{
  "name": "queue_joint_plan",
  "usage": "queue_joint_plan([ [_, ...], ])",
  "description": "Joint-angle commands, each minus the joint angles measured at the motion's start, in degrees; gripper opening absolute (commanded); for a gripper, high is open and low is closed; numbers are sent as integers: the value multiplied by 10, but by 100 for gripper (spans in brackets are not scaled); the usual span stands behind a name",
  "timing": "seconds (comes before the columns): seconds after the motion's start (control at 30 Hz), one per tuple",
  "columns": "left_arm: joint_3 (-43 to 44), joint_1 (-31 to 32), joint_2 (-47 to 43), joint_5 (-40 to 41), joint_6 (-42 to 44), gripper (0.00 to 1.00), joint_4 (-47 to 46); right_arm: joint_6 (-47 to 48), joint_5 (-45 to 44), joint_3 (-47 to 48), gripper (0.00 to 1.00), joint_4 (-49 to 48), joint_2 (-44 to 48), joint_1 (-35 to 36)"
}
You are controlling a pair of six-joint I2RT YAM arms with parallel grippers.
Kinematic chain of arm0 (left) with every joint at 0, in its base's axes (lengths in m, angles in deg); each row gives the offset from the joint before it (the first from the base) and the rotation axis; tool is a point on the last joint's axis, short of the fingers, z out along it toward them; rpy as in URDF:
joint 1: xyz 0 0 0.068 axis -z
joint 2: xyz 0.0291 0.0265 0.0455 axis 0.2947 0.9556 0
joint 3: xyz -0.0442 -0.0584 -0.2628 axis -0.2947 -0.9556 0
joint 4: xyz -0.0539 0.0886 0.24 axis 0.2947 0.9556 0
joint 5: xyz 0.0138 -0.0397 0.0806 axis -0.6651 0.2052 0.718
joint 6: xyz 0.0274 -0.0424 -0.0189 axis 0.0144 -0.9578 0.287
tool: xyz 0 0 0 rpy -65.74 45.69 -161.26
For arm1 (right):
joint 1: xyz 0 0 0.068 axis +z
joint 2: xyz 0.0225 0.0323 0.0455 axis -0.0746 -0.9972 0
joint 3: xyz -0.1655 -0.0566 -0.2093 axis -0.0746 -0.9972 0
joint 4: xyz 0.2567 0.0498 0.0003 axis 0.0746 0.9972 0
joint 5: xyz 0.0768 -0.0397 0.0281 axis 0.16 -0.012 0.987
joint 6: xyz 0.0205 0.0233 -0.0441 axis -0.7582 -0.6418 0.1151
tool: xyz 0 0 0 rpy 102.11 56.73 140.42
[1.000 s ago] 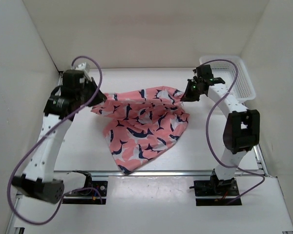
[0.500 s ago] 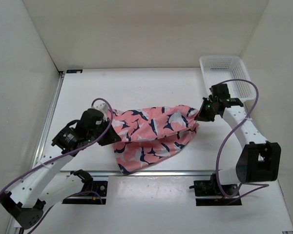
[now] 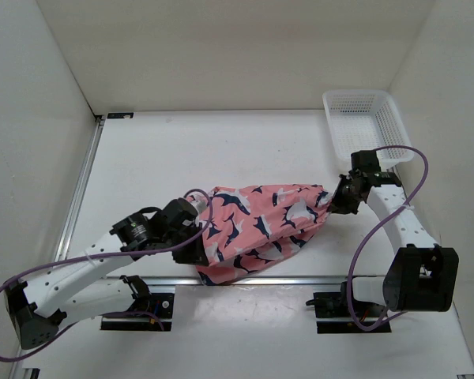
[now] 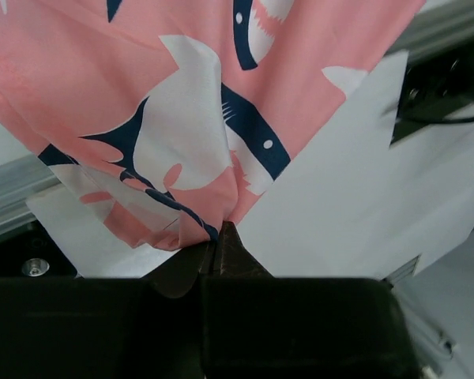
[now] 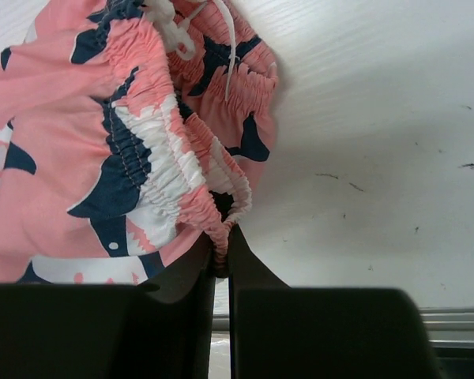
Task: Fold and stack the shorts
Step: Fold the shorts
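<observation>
Top external view: near the desk's [image 3: 221, 150] front edge, the left claw [image 3: 196, 246] is clamped tight on one end of the shorts [image 3: 261, 225]. The right claw [image 3: 332, 200] is pinched shut on the gathered elastic waistband at the other end. Soft salmon cloth with navy-and-white sharks stretches creased between them, its lowest fold overlapping the metal rail [image 3: 300, 278] along that edge. At the far right corner stands a white plastic mesh basket [image 3: 363, 118], a purple cable [image 3: 396, 148] looping across its near rim.
</observation>
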Motion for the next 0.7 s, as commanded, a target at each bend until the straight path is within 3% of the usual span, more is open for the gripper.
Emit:
queue_joint_plan([
  [0.0, -19, 37, 24, -33, 1, 10, 3, -4, -32, -7, 0, 0, 19, -16],
  [0.07, -19, 44, 39, -42, 9, 10, -9, -4, -32, -13, 0, -19, 4, -21],
  [0.1, -19, 49, 49, -42, 9, 18, -17, -9, -42, -13, 0, -28, -5, -21],
  [0.17, -19, 49, 78, -53, 23, 43, -17, -14, -49, -6, 14, -36, -36, -21],
  [0.2, -12, 49, 85, -53, 23, 78, -17, -19, -64, 3, 20, -43, -44, -21],
  [0.23, -5, 49, 85, -43, 23, 89, -17, -19, -64, 3, 32, -48, -44, -21],
  [0.3, 18, 49, 92, -10, 23, 100, -10, -19, -64, 10, 44, -54, -49, -21],
  [0.33, 26, 49, 92, 5, 23, 100, -3, -19, -64, 15, 51, -54, -44, -21],
  [0.37, 32, 49, 92, 26, 15, 99, 3, -19, -58, 15, 51, -54, -44, -21],
  [0.47, 32, 49, 98, 50, -15, 81, -2, -1, -53, 0, 53, -49, -38, -21],
  [0.5, 27, 44, 106, 56, -15, 80, -8, -1, -53, -5, 54, -39, -32, -21],
  [0.67, -20, -27, 155, 69, -34, 90, -60, -11, -44, -48, 66, -60, -22, -21],
])
